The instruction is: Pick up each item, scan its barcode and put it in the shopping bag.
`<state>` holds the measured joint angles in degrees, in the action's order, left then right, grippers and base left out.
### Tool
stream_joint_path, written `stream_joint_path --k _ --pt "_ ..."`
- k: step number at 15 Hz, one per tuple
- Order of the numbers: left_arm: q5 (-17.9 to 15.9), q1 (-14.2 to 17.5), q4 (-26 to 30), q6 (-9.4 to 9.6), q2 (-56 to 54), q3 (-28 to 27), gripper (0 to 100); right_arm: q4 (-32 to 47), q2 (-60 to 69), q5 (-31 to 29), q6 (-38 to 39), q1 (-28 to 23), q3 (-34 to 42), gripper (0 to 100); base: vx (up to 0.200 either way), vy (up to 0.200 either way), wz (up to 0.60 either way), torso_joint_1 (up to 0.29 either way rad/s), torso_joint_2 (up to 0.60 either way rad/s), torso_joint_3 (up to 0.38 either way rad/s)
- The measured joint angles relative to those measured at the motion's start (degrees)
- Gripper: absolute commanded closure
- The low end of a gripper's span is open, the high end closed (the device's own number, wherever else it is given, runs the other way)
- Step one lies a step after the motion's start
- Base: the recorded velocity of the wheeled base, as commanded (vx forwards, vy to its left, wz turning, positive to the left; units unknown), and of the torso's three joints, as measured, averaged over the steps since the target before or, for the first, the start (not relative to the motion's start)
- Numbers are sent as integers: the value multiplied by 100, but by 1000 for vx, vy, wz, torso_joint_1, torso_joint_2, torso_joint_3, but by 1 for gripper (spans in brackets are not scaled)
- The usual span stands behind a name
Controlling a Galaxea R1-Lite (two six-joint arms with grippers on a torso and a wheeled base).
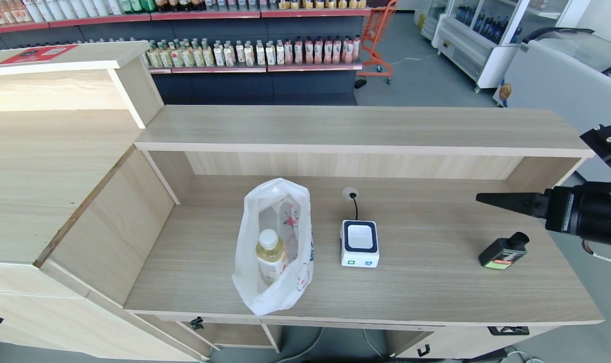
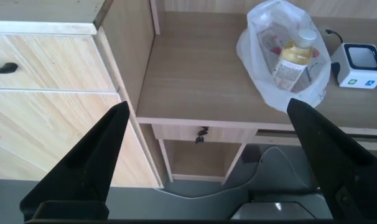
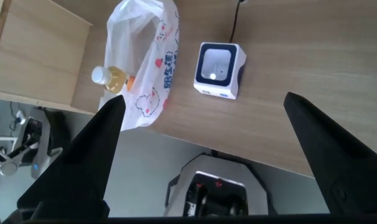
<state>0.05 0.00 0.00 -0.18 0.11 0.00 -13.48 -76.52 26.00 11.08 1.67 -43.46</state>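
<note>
on the right side of the counter a dark bottle is laid near the right gripper, its fingers spread wide. the bottle should be gripped round its middle, label left bare.

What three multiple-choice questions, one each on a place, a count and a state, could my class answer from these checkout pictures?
1. Where does the dark bottle lie? A in the shopping bag; B on the counter, right of the scanner; C on top of the scanner.
2. How many bottles are in the shopping bag? A none; B three; C one.
3. How are the fingers of the right gripper? A open, holding nothing; B shut on a bottle; C shut on the bag.
Key: 1 B, it lies on bare wood beside the scanner; 2 C, one pale bottle shows in the bag's mouth; 3 A, the fingers stand wide apart.
</note>
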Motion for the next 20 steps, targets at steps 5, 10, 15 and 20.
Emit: stream_joint_path --k 5,10,15,20 --pt "2 0 0 -30 0 0 0 119 -7 -151 -340 23 40 0 0 -200 0 0 0 0" --pt "0 0 0 -4 0 0 0 115 37 -160 -600 23 94 0 0 -200 0 4 1 -1" --pt "2 -2 0 -2 0 0 0 128 155 -162 -816 23 330 0 0 -200 0 3 2 3" --pt "0 0 0 -4 0 0 0 1100 299 -334 -1485 -10 355 0 0 -120 0 0 1 0"
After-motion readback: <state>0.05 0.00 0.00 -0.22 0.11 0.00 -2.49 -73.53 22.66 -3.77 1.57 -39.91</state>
